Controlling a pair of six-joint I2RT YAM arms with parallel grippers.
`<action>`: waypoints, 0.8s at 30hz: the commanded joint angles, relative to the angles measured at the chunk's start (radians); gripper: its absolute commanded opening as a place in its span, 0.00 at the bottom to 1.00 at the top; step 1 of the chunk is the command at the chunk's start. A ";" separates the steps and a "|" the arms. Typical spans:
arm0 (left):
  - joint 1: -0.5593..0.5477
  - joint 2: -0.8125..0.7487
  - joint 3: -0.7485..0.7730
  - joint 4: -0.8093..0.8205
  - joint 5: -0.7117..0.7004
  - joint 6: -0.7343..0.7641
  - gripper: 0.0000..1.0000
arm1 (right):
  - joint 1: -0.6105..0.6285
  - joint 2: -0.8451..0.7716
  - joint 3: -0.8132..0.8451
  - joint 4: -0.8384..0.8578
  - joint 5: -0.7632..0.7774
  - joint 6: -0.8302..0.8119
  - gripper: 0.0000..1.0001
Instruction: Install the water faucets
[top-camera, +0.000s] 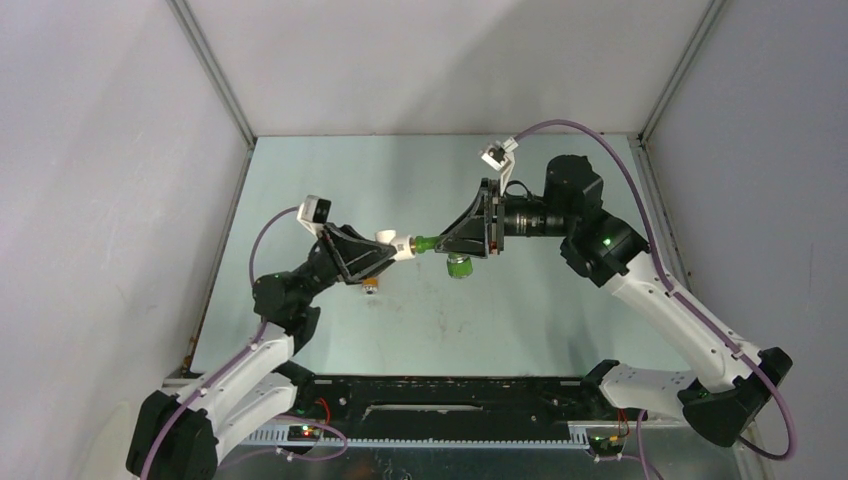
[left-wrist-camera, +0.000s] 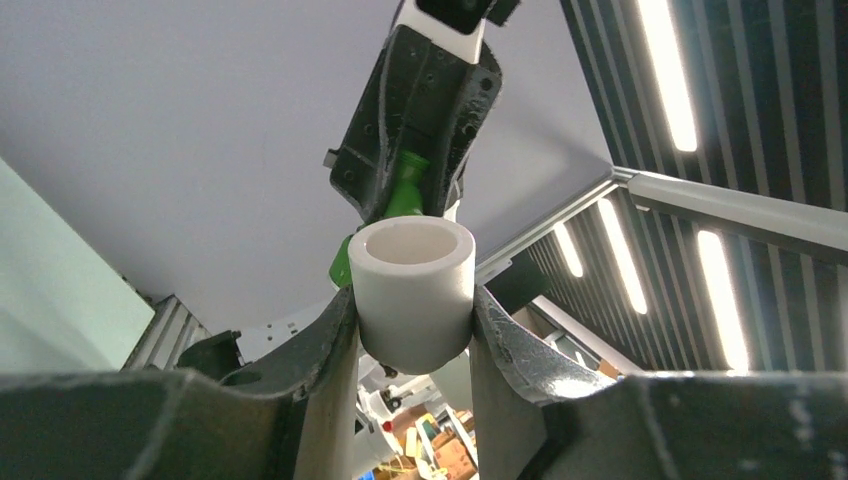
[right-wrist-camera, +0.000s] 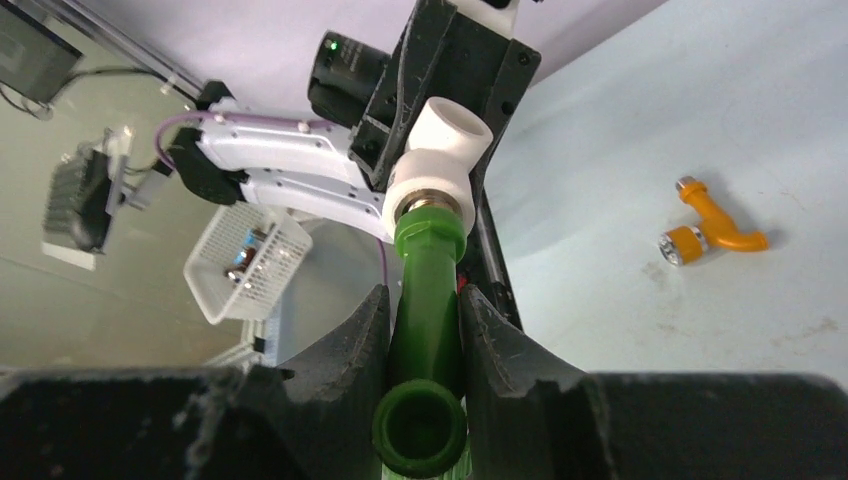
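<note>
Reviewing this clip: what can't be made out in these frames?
- Right wrist: thread depth of green faucet inside white elbow fitting, hidden in the socket.
- Top view: orange faucet, mostly under the left claw.
- Left wrist: green faucet, mostly behind the fitting and right claw.

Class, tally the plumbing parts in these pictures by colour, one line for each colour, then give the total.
Green: 1, the green faucet, held in the right gripper
Orange: 1, the orange faucet, lying on the table
White: 1, the white elbow fitting, held in the left gripper
Total: 3
</note>
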 joint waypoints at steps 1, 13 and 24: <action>-0.010 -0.026 0.039 -0.007 0.030 0.020 0.00 | 0.040 0.007 0.066 -0.094 0.055 -0.146 0.00; -0.011 -0.050 0.052 -0.079 0.057 0.053 0.00 | 0.054 0.022 0.117 -0.172 0.060 -0.201 0.00; -0.011 -0.077 0.061 -0.136 0.036 0.134 0.00 | 0.059 -0.006 -0.014 0.052 0.045 0.166 0.00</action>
